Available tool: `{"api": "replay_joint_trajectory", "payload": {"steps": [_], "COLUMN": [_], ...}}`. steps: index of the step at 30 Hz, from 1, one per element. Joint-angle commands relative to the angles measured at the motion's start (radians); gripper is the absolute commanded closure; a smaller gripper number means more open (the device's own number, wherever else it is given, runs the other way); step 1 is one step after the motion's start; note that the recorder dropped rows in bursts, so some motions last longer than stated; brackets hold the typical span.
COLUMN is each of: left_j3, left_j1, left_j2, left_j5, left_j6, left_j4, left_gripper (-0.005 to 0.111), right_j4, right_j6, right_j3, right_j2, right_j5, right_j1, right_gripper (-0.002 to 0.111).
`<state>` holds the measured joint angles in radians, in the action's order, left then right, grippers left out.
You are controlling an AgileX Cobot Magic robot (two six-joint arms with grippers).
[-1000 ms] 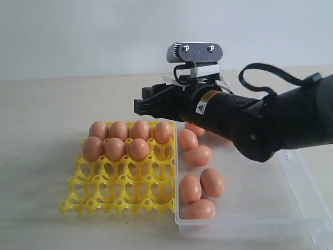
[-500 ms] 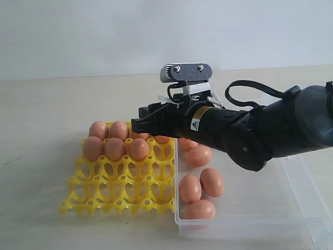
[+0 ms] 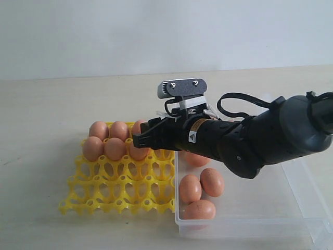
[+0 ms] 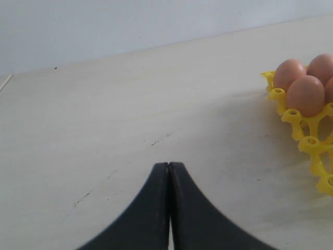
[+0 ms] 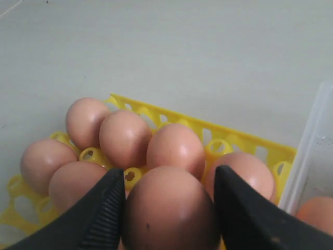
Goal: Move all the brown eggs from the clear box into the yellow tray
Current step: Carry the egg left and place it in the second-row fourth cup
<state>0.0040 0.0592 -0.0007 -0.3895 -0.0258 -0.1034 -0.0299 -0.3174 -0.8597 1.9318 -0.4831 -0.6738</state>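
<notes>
The box (image 3: 250,225) abuts the tray (image 3: 117,195); several eggs (image 3: 212,182) lie inside it. The right gripper (image 3: 139,139) hangs over the tray's second row, fingers clasping one egg (image 5: 169,213), likely for that row's free end cup. Seated eggs (image 5: 125,136) crowd that cup. The left gripper (image 4: 169,174) sits clear of the tray, pinched closed and empty.

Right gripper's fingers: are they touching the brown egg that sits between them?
Touching. The right wrist view shows both fingers pressed against the sides of the brown egg, with no gap on either side.
</notes>
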Motion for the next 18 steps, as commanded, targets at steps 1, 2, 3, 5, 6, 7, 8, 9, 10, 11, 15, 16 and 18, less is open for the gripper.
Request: {"api": "replay_joint_trajectory", "payload": {"steps": [1,2,3,5,6,7,8,9,10,11,15,16,18], "left_j3": [-0.004,-0.004,-0.004,-0.004,-0.004,-0.004,-0.004,-0.004,-0.004,-0.004,-0.004,-0.004,-0.004], "left_j1": [-0.002,-0.002,-0.002,-0.002,-0.002,-0.002,-0.002,-0.002,-0.002,-0.002,-0.002,-0.002,-0.002], "left_j2": [0.001,0.001,0.001,0.001,0.001,0.001,0.001,0.001,0.001,0.001,0.001,0.001,0.001], "left_j5": [0.009,0.009,0.009,0.009,0.009,0.009,0.009,0.009,0.009,0.009,0.009,0.009,0.009], "left_j6": [0.003,0.003,0.003,0.003,0.003,0.003,0.003,0.003,0.003,0.003,0.003,0.003,0.003], "left_j4": [0.002,0.002,0.002,0.002,0.002,0.002,0.002,0.002,0.002,0.002,0.002,0.002,0.002], "left_gripper": [0.107,0.107,0.107,0.107,0.107,0.107,0.107,0.107,0.107,0.107,0.107,0.107,0.107], "right_j4": [-0.009,-0.009,-0.009,-0.011,-0.011,-0.011,-0.008,-0.008,-0.007,-0.006,0.007,0.015,0.019], "right_j6": [0.003,0.003,0.003,0.003,0.003,0.006,0.013,0.017,0.024,0.031,0.059,0.061,0.063], "right_j3": [0.003,0.003,0.003,0.003,0.003,0.003,0.003,0.003,0.003,0.003,0.003,0.003,0.003], "right_j2": [0.001,0.001,0.001,0.001,0.001,0.001,0.002,0.002,0.002,0.002,0.002,0.002,0.002], "right_j5": [-0.028,-0.033,-0.035,-0.035,-0.035,-0.035,-0.035,-0.037,-0.039,-0.041,-0.046,-0.046,-0.046], "right_j1": [-0.001,-0.001,-0.001,-0.001,-0.001,-0.001,-0.001,-0.001,-0.001,-0.001,-0.001,-0.001,-0.001], "right_gripper": [0.108,0.108,0.108,0.108,0.108,0.108,0.108,0.108,0.108,0.108,0.108,0.108,0.108]}}
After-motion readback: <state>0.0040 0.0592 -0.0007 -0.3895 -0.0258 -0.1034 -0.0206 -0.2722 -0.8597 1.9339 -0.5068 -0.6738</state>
